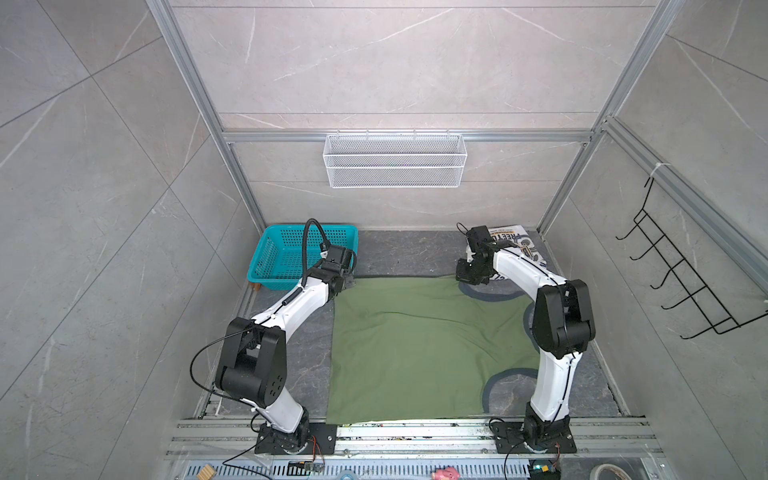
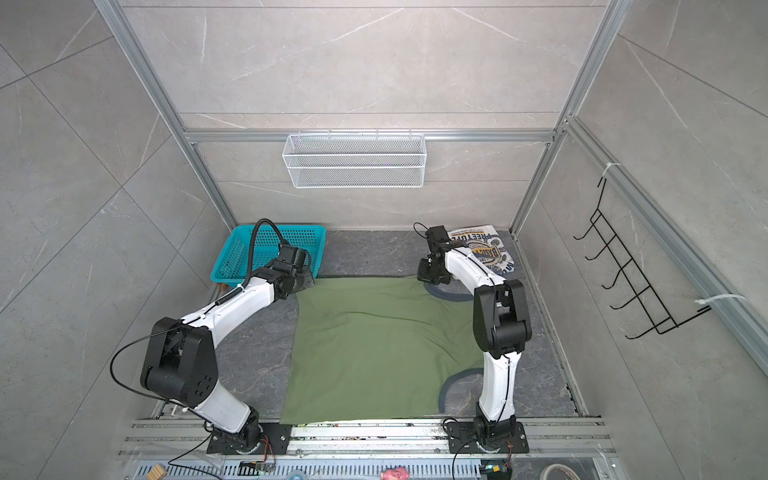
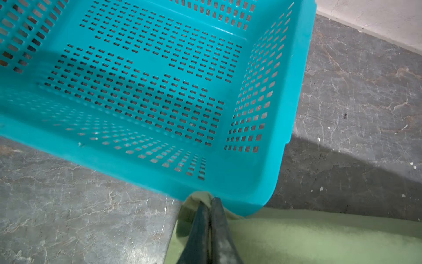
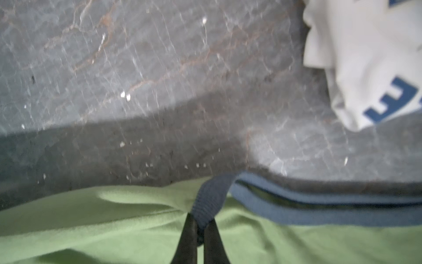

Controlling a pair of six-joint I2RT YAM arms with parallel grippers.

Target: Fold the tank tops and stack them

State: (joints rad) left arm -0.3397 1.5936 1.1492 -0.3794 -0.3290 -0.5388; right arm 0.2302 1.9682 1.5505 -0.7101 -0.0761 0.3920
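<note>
The olive green tank top (image 1: 415,349) (image 2: 374,349) lies spread flat across the middle of the dark table, plain side up, its dark-trimmed armholes toward the right. My left gripper (image 3: 209,201) is shut on its far left corner, right beside the basket; in the top views that gripper (image 1: 347,282) holds that corner raised. My right gripper (image 4: 202,220) is shut on the navy trim (image 4: 212,196) at the far right corner, seen in a top view as the gripper (image 1: 471,278). The white tank top (image 1: 519,245) (image 2: 486,249) (image 4: 370,57) lies folded at the back right, partly behind the right arm.
A teal plastic basket (image 1: 266,253) (image 2: 232,253) (image 3: 294,91) stands at the back left, holding nothing, touching the green corner. A white wire basket (image 1: 395,160) hangs on the back wall. A black wire rack (image 1: 685,282) hangs on the right wall.
</note>
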